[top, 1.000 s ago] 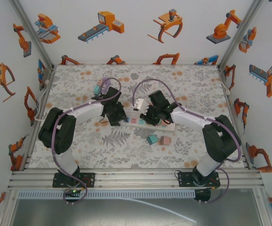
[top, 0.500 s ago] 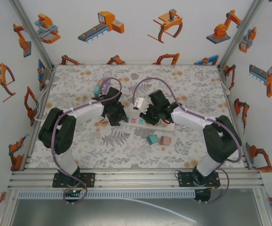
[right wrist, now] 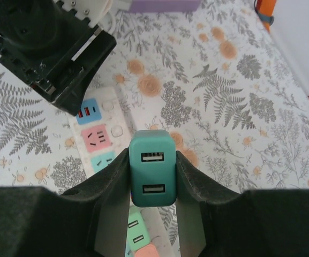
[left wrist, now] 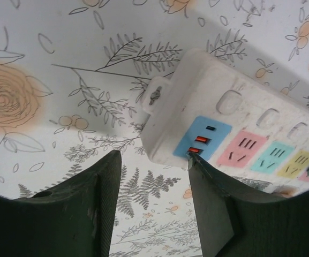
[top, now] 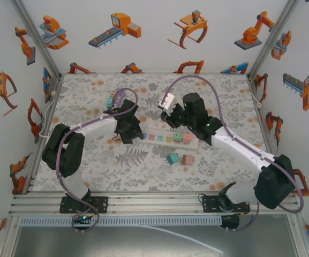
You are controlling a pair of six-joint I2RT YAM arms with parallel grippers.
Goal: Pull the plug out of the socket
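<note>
Teal and boxy, with two USB ports on its face, the plug (right wrist: 153, 176) sits at the centre of the right wrist view. It is pinched between the dark fingers (right wrist: 108, 182) of the right gripper (right wrist: 152, 158), which is clamped tight on its two sides. It is held above the white power strip (right wrist: 98, 134), which lies on the floral table cover (right wrist: 240, 107). The strip runs from a blue USB panel at centre left down to the bottom edge of the frame. In the top view the right gripper is near the middle of the frame, just above the strip. The plug there is too small to make out with any certainty.

The left gripper (left wrist: 153, 160) has its jaws apart, with bare cover showing in the gap. In the left wrist view, the finger on the right of the frame (left wrist: 213, 203) touches the strip's end just below the blue panel. Pink, teal and yellow socket panels run from there to the right edge.

In the top view two loose adapters, one teal (top: 172, 158) and one pink (top: 187, 159), lie side by side on the cover just below the strip. Seated plugs (top: 182, 138) stand toward the strip's right end.
</note>
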